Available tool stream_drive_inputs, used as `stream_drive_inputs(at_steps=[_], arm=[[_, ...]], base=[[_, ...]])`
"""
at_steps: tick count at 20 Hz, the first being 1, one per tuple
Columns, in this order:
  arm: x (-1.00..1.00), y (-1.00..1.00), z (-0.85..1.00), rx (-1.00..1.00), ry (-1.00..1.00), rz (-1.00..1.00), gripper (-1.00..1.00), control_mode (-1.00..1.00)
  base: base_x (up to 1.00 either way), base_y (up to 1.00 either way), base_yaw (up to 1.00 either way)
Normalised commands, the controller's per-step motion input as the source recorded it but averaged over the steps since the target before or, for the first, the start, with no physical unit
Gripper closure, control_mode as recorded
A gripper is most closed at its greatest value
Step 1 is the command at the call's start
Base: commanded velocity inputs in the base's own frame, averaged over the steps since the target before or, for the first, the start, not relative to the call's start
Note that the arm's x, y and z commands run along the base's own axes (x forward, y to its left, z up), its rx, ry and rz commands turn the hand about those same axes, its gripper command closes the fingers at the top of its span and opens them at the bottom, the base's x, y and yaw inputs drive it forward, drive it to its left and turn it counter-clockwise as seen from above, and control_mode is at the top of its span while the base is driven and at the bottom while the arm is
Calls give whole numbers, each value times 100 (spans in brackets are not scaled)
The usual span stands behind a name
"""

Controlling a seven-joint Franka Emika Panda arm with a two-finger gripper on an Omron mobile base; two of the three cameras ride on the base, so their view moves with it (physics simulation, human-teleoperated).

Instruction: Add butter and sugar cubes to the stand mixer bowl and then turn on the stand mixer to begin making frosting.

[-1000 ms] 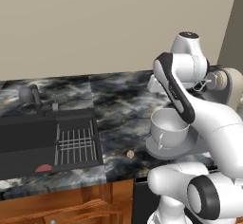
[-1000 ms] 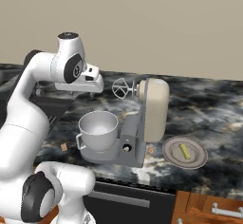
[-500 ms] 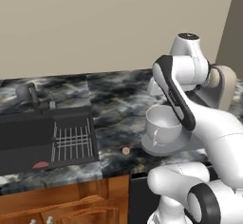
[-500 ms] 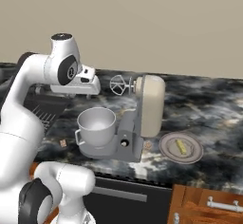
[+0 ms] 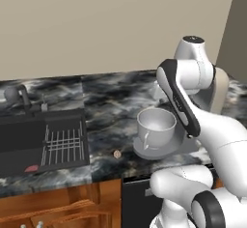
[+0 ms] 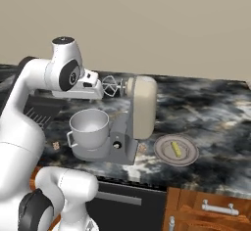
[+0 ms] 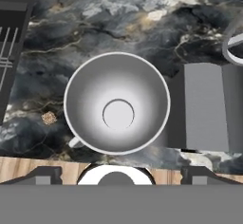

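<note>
The stand mixer bowl [image 7: 117, 109] sits empty on the mixer's dark grey base [image 6: 120, 147], seen straight from above in the hand view. My gripper [image 7: 121, 174] hovers over it, open and holding nothing. The stand mixer's beige head [image 6: 143, 106] is tilted up, with its whisk [image 6: 112, 85] above and behind the bowl [image 6: 89, 125]. A small round knob [image 6: 116, 145] is on the base. The butter [image 6: 175, 149] lies on a round grey plate [image 6: 188, 156] to the right of the mixer. A sugar cube [image 7: 48, 118] rests on the counter left of the bowl [image 5: 155, 125].
A dark sink [image 5: 29, 145] with a wire rack [image 5: 62, 142] and a faucet [image 5: 19, 99] takes up the left of the marble counter. The wooden cabinet front [image 5: 58, 207] runs just below the counter's front edge. A wall stands behind the counter.
The whole picture has shifted a little, so the base has driven. The hand stays over the bowl and is still open.
</note>
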Motion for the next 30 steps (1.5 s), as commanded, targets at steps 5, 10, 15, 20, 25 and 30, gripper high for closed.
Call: stream_drive_inputs(at_steps=[5,10,15,20,25,30], arm=[[0,0,0,0,0,0,-100,100],[0,0,0,0,0,0,-100,100],[0,0,0,0,0,0,-100,100],[0,0,0,0,0,0,-100,100],[0,0,0,0,0,0,-100,100],[0,0,0,0,0,0,-100,100]], base=[[23,-37,0],[28,-29,0],[32,-30,0],[27,-33,0],[34,-21,0],[50,-8,-1]])
